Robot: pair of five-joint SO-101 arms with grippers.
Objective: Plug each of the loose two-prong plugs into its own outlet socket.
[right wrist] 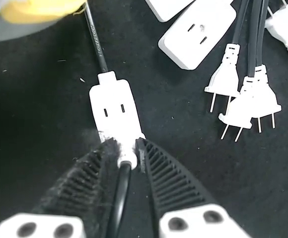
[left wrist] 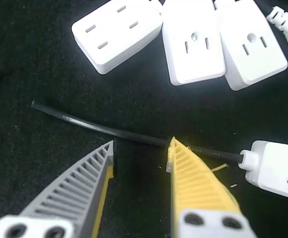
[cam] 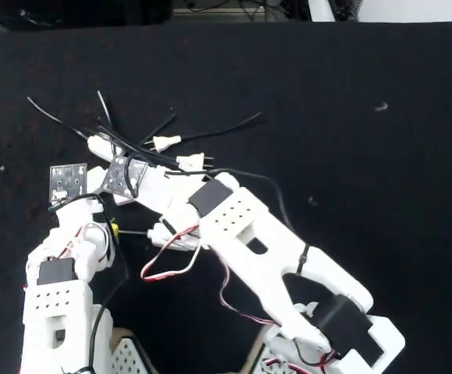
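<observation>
1. The left claw (left wrist: 141,144) hangs over the black worktop (left wrist: 25,163) with its grey and yellow fingers spread. Their tips are at a black cord (left wrist: 94,126) that runs crosswise past them, without closing on it.
2. That cord runs into a corded socket block (left wrist: 278,168) just beside the yellow finger. The block's far end is cut off by the picture edge.
3. The right claw (right wrist: 126,144) is pressed together on the narrow end of the corded socket block (right wrist: 113,111). A second black cord leaves there and runs back between the fingers. The fingertips cover the joint, so I cannot tell whether a plug is seated in that end.
4. Three white outlet blocks (left wrist: 193,44) lie side by side beyond the left claw, slots facing up and their far edges cropped.
5. Three loose plugs (right wrist: 238,111) lie bunched near the corded block with their prongs bare. A fourth is partly cut off at the edge.
6. From above, the arms (cam: 249,234) cross over the cluster and hide the sockets. Two loose plugs (cam: 164,142) lie past them among tangled cords.
</observation>
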